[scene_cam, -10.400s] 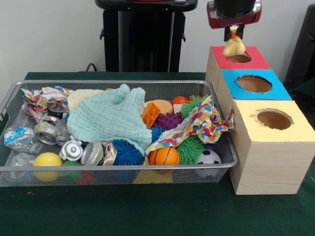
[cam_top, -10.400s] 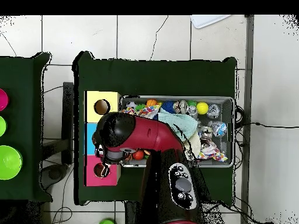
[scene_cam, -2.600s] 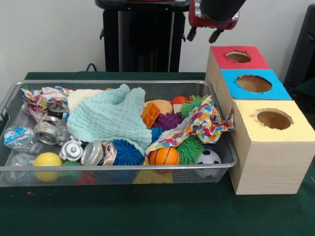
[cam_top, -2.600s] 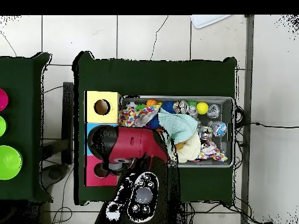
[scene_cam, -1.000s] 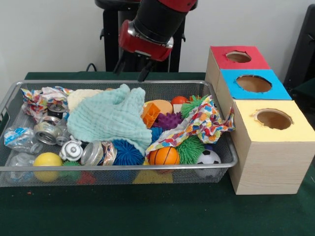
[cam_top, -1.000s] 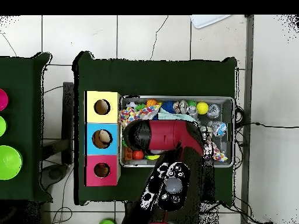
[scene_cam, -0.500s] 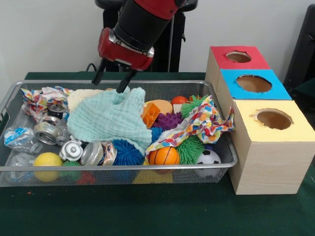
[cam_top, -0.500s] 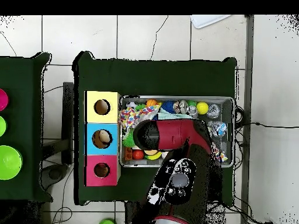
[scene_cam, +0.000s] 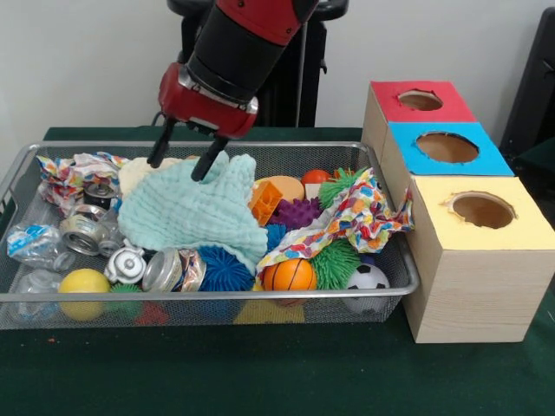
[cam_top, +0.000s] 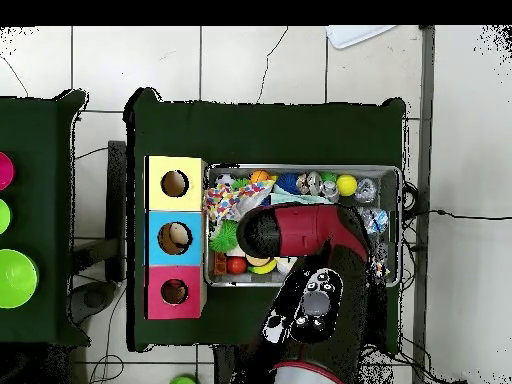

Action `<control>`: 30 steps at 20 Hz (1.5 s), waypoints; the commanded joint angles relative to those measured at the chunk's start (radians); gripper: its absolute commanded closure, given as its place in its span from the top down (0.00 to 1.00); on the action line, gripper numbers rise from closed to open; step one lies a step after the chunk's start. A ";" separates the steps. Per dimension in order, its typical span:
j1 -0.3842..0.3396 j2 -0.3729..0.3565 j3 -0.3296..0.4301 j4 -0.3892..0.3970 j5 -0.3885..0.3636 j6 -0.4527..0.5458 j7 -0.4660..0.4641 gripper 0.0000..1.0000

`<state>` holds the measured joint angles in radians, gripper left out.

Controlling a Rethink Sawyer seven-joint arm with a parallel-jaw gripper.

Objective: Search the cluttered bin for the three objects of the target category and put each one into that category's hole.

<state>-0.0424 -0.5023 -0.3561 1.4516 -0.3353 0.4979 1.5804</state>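
Hand (scene_cam: pixel 182 161) is held wide and empty, fingertips at the mint cloth's (scene_cam: pixel 195 212) 12 o'clock edge in the wire basket (scene_cam: pixel 364 156).

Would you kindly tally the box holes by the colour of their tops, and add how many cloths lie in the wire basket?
Red-topped hole: 1
Blue-topped hole: 1
Yellow-topped hole: 1
Mint cloth: 1
Cream cloth: 1
Multicoloured patterned cloths: 2
Total: 7, with all the cloths inside the wire basket.
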 commanded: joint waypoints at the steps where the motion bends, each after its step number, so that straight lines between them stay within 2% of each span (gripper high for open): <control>1: -0.117 0.075 0.139 0.070 0.055 0.023 0.099 1.00; 3: -0.141 0.081 0.154 0.098 0.073 0.055 0.097 1.00; 6: -0.142 0.099 0.136 0.104 0.058 0.059 0.100 1.00; 16: -0.147 0.137 0.119 0.119 0.074 -0.019 0.183 1.00; 20: -0.153 0.134 0.128 0.138 0.110 -0.028 0.215 1.00; 26: -0.176 0.105 0.160 0.176 0.190 0.030 0.209 1.00; 30: -0.166 0.106 0.148 0.176 0.216 0.062 0.198 1.00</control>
<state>-0.2000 -0.4181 -0.3284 1.5441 -0.1966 0.4973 1.5804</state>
